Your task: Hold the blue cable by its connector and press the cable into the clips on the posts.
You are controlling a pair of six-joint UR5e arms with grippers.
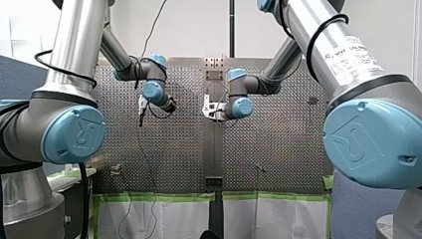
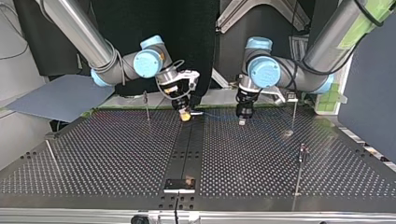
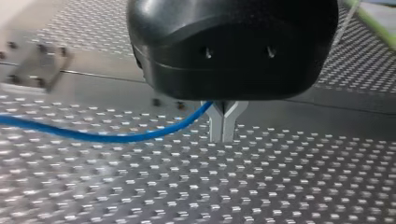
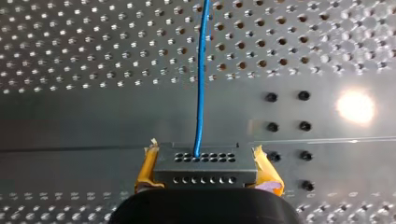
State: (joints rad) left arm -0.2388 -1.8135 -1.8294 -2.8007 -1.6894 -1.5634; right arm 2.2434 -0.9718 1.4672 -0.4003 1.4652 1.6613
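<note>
Clearly, my right gripper (image 2: 185, 115), upper middle of the top view, has its yellow pads clamped on the grey connector (image 4: 205, 173). The blue cable (image 4: 201, 84) leaves the connector straight ahead, its long axis along the gripper's line. My left gripper (image 3: 223, 133), just right of centre in the top view, has its metal fingertips pressed together. The cable runs into the fork above them, but I cannot tell whether it is pinched. No post (image 2: 146, 106) is touching the cable, so slack could make it miss a clip, and a hard pull could drag the connector from the pads.
</note>
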